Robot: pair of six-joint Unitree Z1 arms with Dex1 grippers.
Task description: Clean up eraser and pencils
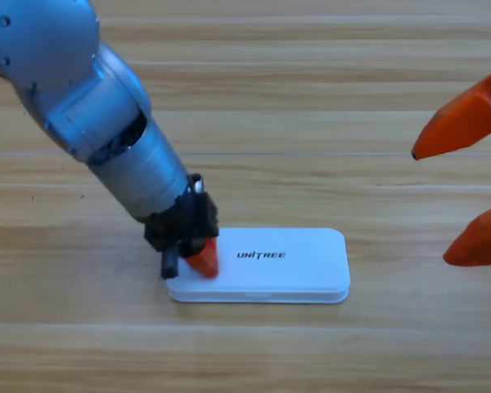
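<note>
The left gripper (203, 259) points down onto the left end of the white case (270, 266), which lies flat on the wooden table (311, 98) with its lid down and the printed lid facing up. One orange jaw shows at the case's left end, touching or just above the lid; the other is hidden behind the black gripper body, so I cannot tell how far apart the jaws stand or whether they hold anything. The right gripper (462, 192) waits well off to the right of the case, at the picture's edge, its two orange jaws spread wide with nothing between them. The eraser and the pencils are nowhere in view; judging by the shut case, they are most likely inside it, though that cannot be confirmed from here. The main risk I see is the press landing so near the left end: a push there could tip the far right end up or make the case skate rightward across the smooth wood. If the latch along the near edge has not caught, the lid could spring open once the jaw lifts away. A stick lying crooked inside could also keep the lid from seating fully.
</note>
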